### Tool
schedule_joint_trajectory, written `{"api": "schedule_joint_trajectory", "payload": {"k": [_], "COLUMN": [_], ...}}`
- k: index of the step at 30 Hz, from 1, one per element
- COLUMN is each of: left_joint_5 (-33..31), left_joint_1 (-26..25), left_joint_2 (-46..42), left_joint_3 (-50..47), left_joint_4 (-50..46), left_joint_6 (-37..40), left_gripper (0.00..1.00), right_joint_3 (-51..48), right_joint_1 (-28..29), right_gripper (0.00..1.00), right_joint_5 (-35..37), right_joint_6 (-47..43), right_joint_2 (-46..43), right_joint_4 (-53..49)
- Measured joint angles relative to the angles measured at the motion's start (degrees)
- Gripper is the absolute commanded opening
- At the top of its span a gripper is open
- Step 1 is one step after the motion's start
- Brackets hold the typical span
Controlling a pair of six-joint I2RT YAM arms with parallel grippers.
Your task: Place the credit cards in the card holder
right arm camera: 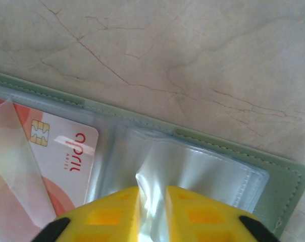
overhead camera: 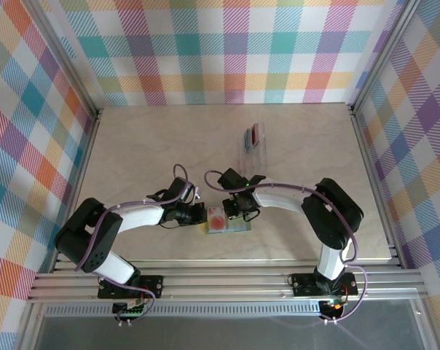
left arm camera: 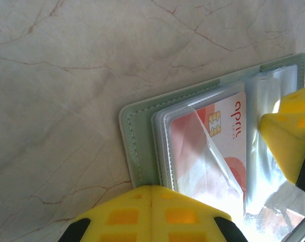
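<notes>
Bent both arms inward from their bases at the near edge of the worktop [overhead camera: 147, 146], elbows pushed out to the sides, wrists meeting just beyond the middle of that edge. Held the left pincer [left arm camera: 151, 201] pressed together, tips down at the left end of the open card holder [left arm camera: 137, 146]; could not tell whether touching the green cover or just above it. Pinched a clear pocket [right arm camera: 203, 171] on the holder's right half between the narrow-set tips of the right pincer [right arm camera: 152, 194], with the film gathered into a fold between them. Had the holder lying open and flat near the near edge, about midway between the left and right edges, directly beneath both pincers. Counted one holder, one clear rack [overhead camera: 255, 154] and three cards. Found one pale card [left arm camera: 213, 136], with a chip and orange-red round marks, on the holder's left half, partly covered by a clear flap, between the two pincers. Found one red card [overhead camera: 257, 133] and one blue card [overhead camera: 248, 137] standing on edge side by side in the rack, well apart from the holder, toward the far edge and slightly right of the middle.
</notes>
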Motion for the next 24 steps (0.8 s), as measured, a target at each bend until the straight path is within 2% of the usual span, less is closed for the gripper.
{"api": "schedule_joint_trajectory", "payload": {"k": [4,15,24], "left_joint_5": [0.0,0.2,1.9], "left_joint_1": [0.0,0.0,0.0], "left_joint_2": [0.0,0.3,1.7], "left_joint_3": [0.0,0.0,0.0], "left_joint_4": [0.0,0.3,2.8], "left_joint_6": [0.0,0.0,-0.7], "left_gripper": [0.0,0.0,0.0], "right_joint_3": [-0.2,1.4,5.7], "right_joint_1": [0.0,0.5,1.6], "right_gripper": [0.0,0.0,0.0], "right_joint_5": [0.1,-0.4,-5.5], "right_joint_6": [0.1,-0.3,0.0], "right_joint_2": [-0.2,-1.3,-0.8], "right_joint_4": [0.2,-1.3,-0.9]}}
